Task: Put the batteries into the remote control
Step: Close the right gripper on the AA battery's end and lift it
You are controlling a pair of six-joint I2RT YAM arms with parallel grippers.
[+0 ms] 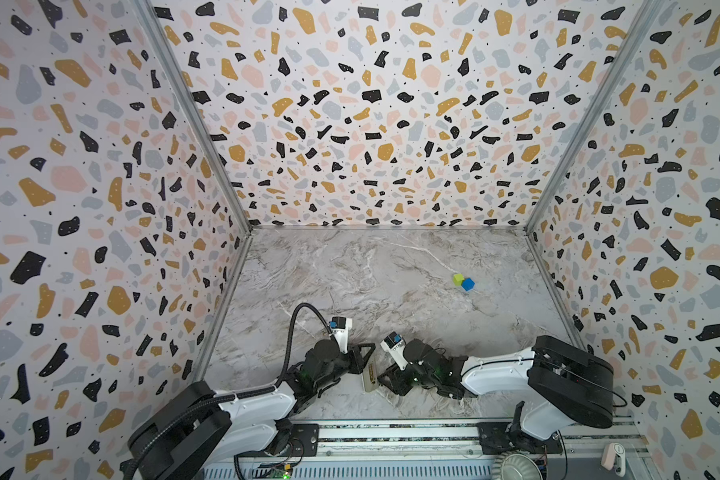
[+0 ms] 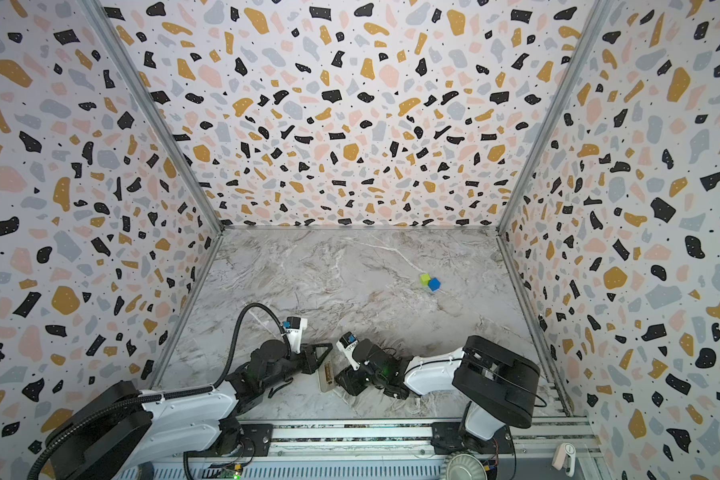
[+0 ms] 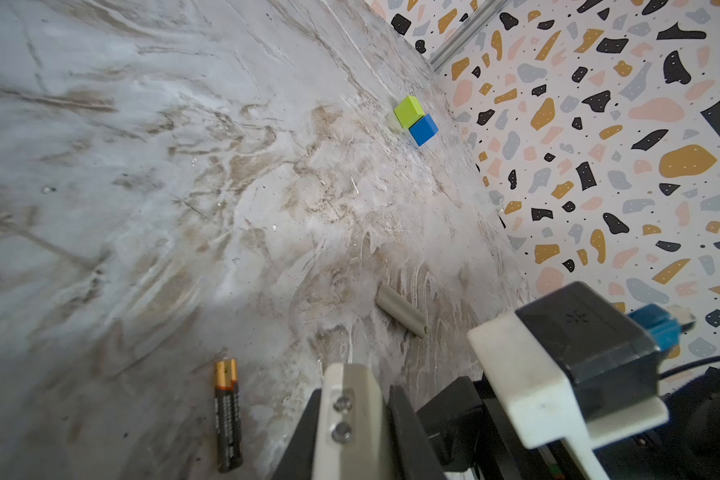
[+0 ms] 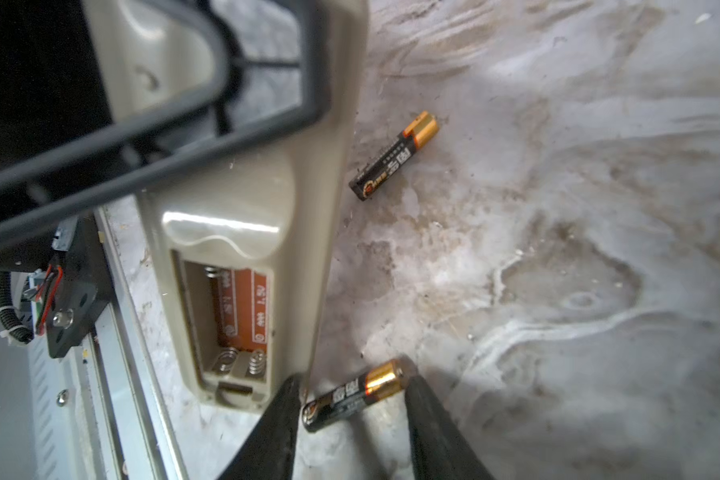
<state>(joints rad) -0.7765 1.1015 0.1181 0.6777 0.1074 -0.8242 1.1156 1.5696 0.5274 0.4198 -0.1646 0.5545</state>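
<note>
Remote control [image 1: 369, 377]: at the near edge of the table [image 1: 371, 282], centre, long axis running near to far. It sits between the two grippers in both top views. Slim pale beige body, plain back turned up.

Right wrist view: battery bay [image 4: 229, 320] uncovered at one end of the remote control. Orange lining with printed marks, two coil springs at the bay's end wall, a moulded thumb dip just beyond it.

Left gripper [image 1: 364, 359]: jaws closed on the remote control. Its black triangular finger frame crosses the back, away from the bay end.

Right gripper [image 4: 352, 386]: jaws parted, tips down at the marble just beside the bay end.

First battery [image 4: 354, 395]: lies between those fingertips. Black sleeve with orange print, copper-gold cap. Each end sits close against a finger; cannot tell whether it is pinched or only straddled.

Second battery [image 4: 393, 156]: same look, flat on the marble just beside the remote control's long edge, clear of both grippers.

Small pale strip [image 3: 400, 309]: loose on the table.

Green cube [image 1: 458, 279] and blue cube [image 1: 468, 284]: touching each other, far right, well apart from everything else.
</note>
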